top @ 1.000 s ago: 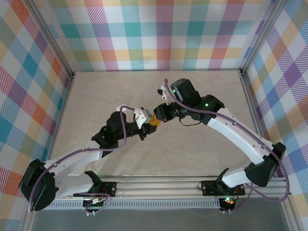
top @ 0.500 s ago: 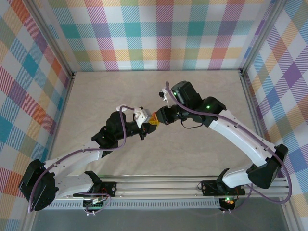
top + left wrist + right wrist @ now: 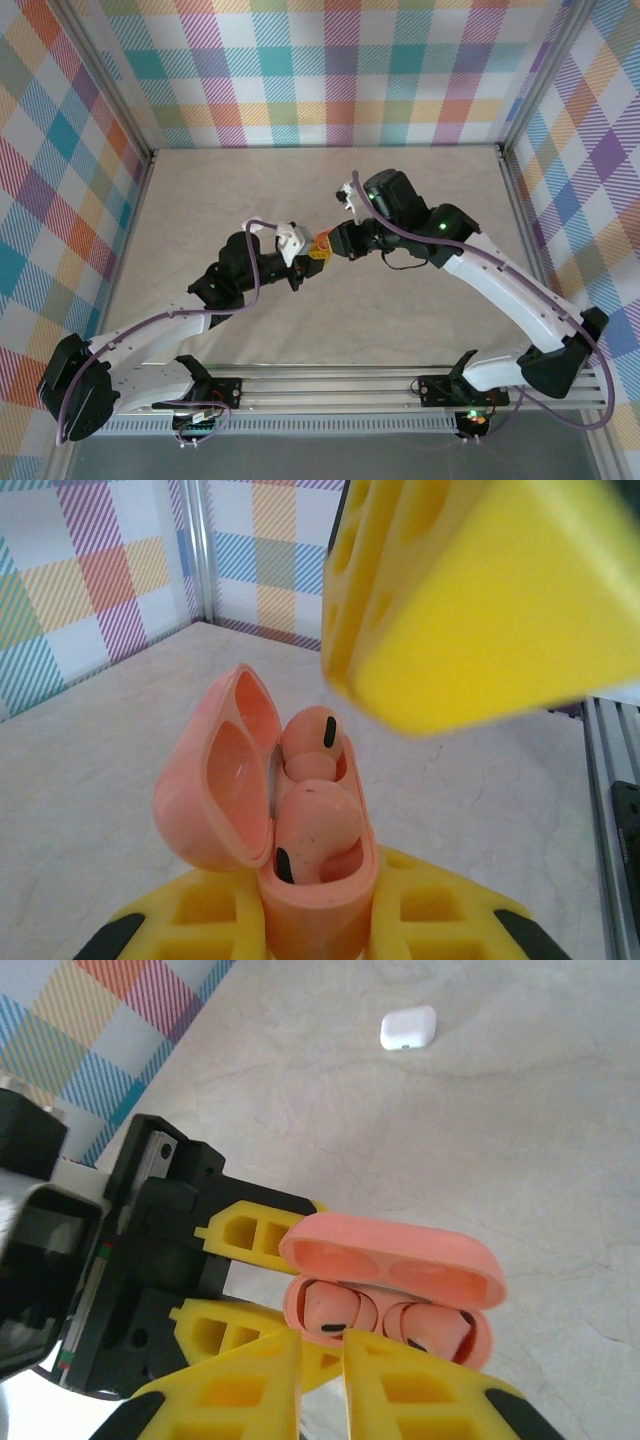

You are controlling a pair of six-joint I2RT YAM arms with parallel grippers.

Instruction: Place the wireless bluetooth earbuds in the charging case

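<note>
My left gripper [image 3: 316, 905] is shut on the base of a salmon-pink charging case [image 3: 320, 890], held upright off the table with its lid [image 3: 212, 780] hinged open. Two salmon-pink earbuds [image 3: 315, 825] [image 3: 312, 742] sit side by side in its wells. In the right wrist view the same case [image 3: 392, 1256] and both earbuds [image 3: 330, 1310] [image 3: 432, 1328] lie just beyond my right gripper [image 3: 322, 1345]. Its yellow fingers [image 3: 250, 1380] stand a narrow gap apart with nothing between them. From above, both grippers meet at the case [image 3: 318, 247] over mid-table.
A small white case [image 3: 408, 1028] lies shut on the beige tabletop [image 3: 520, 1140], well beyond the pink one. Plaid walls and aluminium posts [image 3: 130, 120] enclose the table on three sides.
My right gripper's fingers have parted slightly and drawn back a little from the case. The left gripper has kept the case still.
</note>
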